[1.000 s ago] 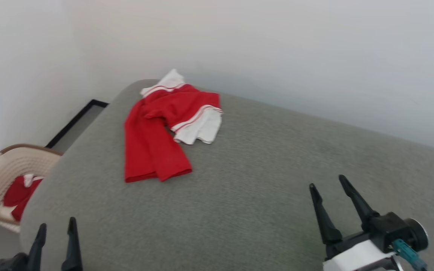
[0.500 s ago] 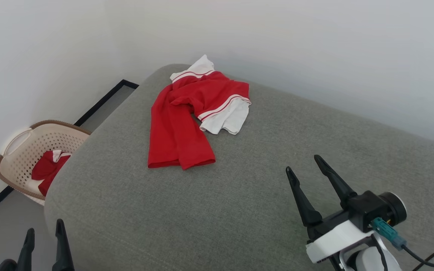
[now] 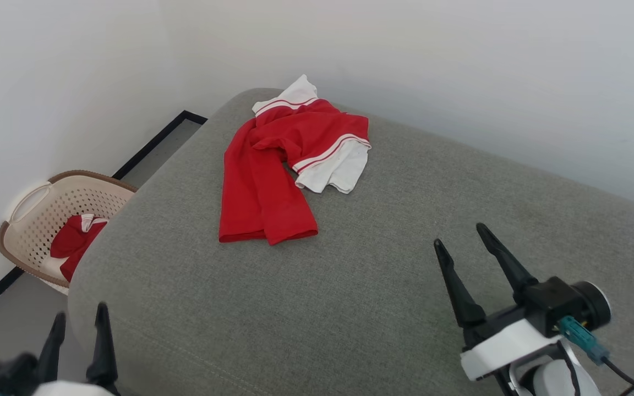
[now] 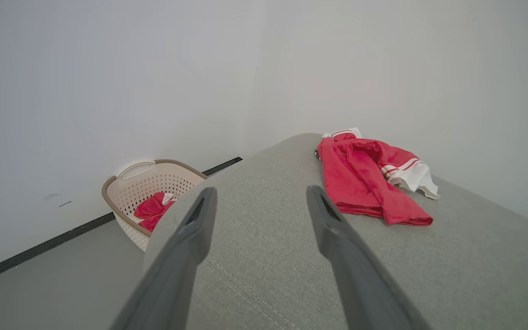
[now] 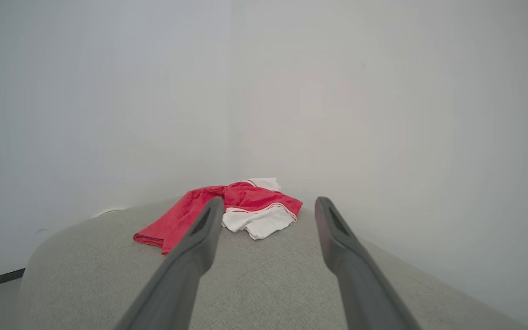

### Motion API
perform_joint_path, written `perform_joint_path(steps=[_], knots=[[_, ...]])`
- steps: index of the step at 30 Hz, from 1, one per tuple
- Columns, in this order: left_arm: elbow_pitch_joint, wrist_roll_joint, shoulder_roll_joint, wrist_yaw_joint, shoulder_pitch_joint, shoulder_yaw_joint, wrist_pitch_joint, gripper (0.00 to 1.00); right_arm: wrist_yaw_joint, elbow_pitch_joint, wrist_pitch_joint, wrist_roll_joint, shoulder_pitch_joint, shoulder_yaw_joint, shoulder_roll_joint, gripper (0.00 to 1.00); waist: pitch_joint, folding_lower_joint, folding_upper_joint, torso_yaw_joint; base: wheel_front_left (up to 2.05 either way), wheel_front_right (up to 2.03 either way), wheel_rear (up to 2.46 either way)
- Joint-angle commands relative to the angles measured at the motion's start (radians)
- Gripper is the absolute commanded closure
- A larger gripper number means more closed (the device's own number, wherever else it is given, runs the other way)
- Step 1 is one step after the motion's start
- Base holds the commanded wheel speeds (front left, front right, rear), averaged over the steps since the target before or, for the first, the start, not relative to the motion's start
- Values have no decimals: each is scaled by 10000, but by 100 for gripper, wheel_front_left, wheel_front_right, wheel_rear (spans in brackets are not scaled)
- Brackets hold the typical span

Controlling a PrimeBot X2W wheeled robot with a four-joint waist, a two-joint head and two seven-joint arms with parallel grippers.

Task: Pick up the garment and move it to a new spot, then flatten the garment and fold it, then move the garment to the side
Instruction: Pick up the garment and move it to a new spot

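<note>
- You're at the very start: the pick-up step, and nothing is gripped yet.
- The garment (image 3: 273,176) lies crumpled at about 11 o'clock in the head view, at the far left end of the grey padded surface (image 3: 350,286), well apart from both hands.
- Your left hand (image 3: 81,312) sits at 7 o'clock, fingers spread wide and empty, just off the near corner of the padding.
- Your right hand (image 3: 459,234) hovers at 4 o'clock, fingers also wide apart and holding nothing, aimed toward the shirt in its wrist view.
- Next move, as I read it: reach both arms forward toward 11 o'clock, come down on the cloth and pinch a good bunch of it. The red hem end at 6 o'clock of the shirt is nearest you, so it looks the easier bite.
- Watch the reach: the shirt lies close to the far edge, so you may need to lean in at the waist.
- Hard to read: the shirt is bunched lengthwise, so no lettering shows and I can't make out the collar.
- One white sleeve at its 12 o'clock end seems to droop over the far edge, though I can't tell how much.
- The left hand's body is cut off by the bottom edge.
- At 9 o'clock, a basket (image 3: 47,203) on the floor holds another red cloth (image 3: 77,242), half hidden behind the padding. Don't mistake it for your target.
</note>
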Motion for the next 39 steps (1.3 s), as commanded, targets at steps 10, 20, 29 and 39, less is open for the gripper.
perform_joint_path(steps=[10,20,29,39], knots=[[1122,-1039,1642,-31,-2316,-1896,127,0,1,-667,-18,-538,488,-816,-79,0,546,0,-1,-556,0,0,0],[2739,-2817,3067,-31,-5271,-3510,566,0,1,-1310,-15,-1026,-144,-1148,-266,0,2192,0,-1,-1720,0,0,0],[4241,-4244,3887,-31,-7593,-4731,1287,0,-1,-1965,-17,-1390,-646,-1338,-238,0,3572,0,-1,-2534,0,0,0],[6169,-5522,4593,-31,-9968,-6161,3371,0,-1,-2609,-17,-1775,-1121,-1362,-149,0,5089,0,-1,-3427,0,0,0]])
